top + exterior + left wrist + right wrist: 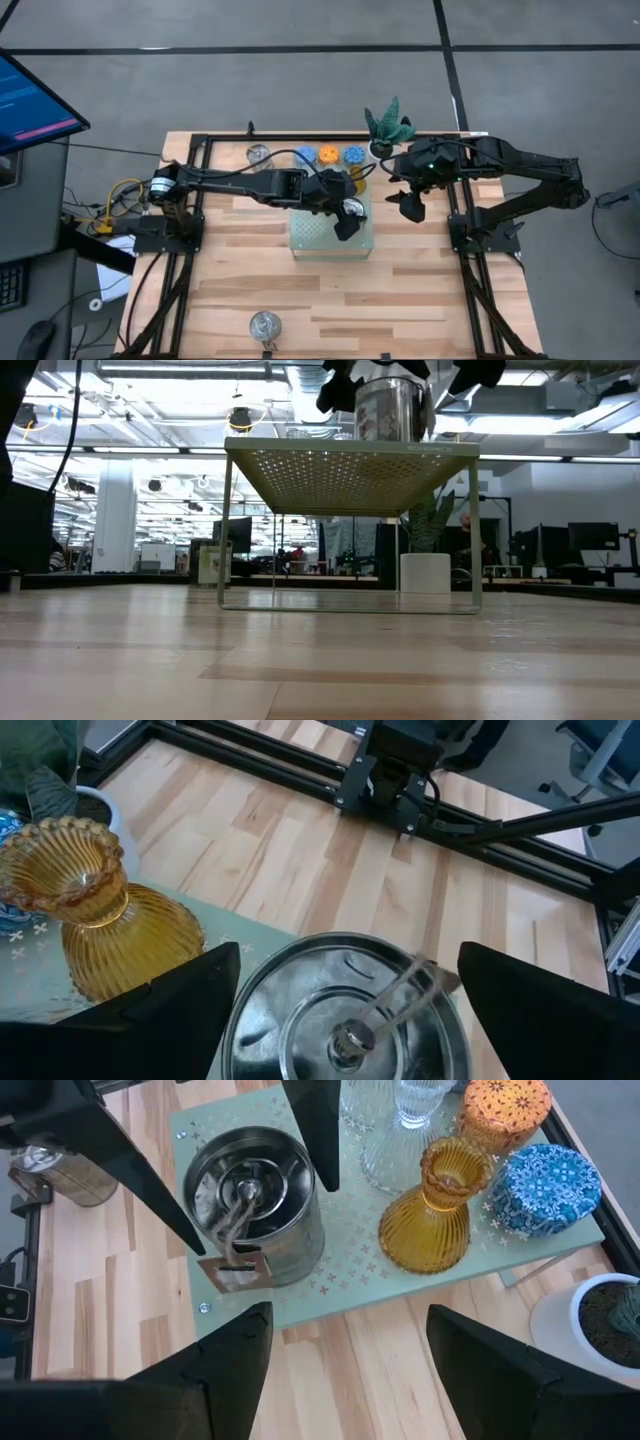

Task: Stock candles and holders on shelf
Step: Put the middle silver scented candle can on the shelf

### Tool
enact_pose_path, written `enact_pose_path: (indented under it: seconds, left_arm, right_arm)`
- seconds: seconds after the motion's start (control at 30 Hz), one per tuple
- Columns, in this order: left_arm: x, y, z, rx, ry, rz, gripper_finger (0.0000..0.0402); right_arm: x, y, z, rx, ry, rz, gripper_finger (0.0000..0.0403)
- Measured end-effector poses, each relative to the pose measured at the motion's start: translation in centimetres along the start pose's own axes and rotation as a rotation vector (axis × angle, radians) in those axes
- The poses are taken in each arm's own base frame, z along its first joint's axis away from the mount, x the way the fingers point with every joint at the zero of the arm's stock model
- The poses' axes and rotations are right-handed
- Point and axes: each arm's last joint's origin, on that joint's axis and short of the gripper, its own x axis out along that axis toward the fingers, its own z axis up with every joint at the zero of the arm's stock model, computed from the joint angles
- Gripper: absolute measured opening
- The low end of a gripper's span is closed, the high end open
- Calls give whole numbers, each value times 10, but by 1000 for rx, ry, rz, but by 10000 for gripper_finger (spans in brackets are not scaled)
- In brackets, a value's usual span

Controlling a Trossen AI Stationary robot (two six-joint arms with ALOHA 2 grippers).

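Observation:
The mint-green shelf point(310, 240) stands mid-table. On it a silver tin point(255, 1210) rests on its base, next to the amber glass cup point(435, 1215), two clear glass cups point(400, 1120), an orange candle point(505, 1110) and two blue candles point(545, 1185). My left gripper point(345, 990) is open, with one finger on each side of the tin point(392, 410); the low view shows a gap beside it. My right gripper point(410, 205) is open and empty, just right of the shelf.
A green plant in a white pot point(390, 128) stands at the shelf's far right corner. A silver tin point(258, 153) sits on the table at the far left. Another point(265, 325) sits near the front edge. Black frame rails run along both table sides.

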Motion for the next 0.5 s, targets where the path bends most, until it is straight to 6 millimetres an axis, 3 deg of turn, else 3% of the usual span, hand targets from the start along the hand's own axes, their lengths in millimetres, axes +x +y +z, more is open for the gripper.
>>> enact_pose_path:
  seconds: [0.1, 0.27, 0.37, 0.5]
  left_arm:
    - [-12, 1, 5, 2, -19, -10, 374]
    - [-75, 4, 21, 25, -78, -44, 360]
    - [-107, 10, 17, 41, -77, 1, 318]
    - [-118, 13, 3, 49, -70, 28, 221]
  right_arm:
    - [0, 0, 0, 0, 0, 2, 256]
    - [0, 4, -1, -17, 1, 14, 256]
    - [0, 7, -1, -27, 2, 21, 256]
    - [0, 8, -1, -33, 2, 23, 256]
